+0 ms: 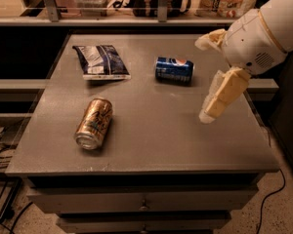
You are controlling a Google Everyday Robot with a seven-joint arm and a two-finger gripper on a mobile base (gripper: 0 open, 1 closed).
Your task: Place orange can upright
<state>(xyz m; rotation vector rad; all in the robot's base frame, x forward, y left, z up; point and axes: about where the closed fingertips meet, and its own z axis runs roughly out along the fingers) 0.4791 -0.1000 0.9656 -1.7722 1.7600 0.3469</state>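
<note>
The orange can (94,123) lies on its side on the front left part of the grey table (156,145), with its silver end towards the front edge. My gripper (204,80) hangs over the right side of the table, well to the right of the orange can and just right of the blue Pepsi can (174,70). Its two cream fingers are spread apart and hold nothing. One finger (222,94) points down towards the table top.
The blue Pepsi can lies on its side at the back centre-right. A blue and white chip bag (101,61) lies flat at the back left. A railing and shelves with goods stand behind the table. Cables lie on the floor at both sides.
</note>
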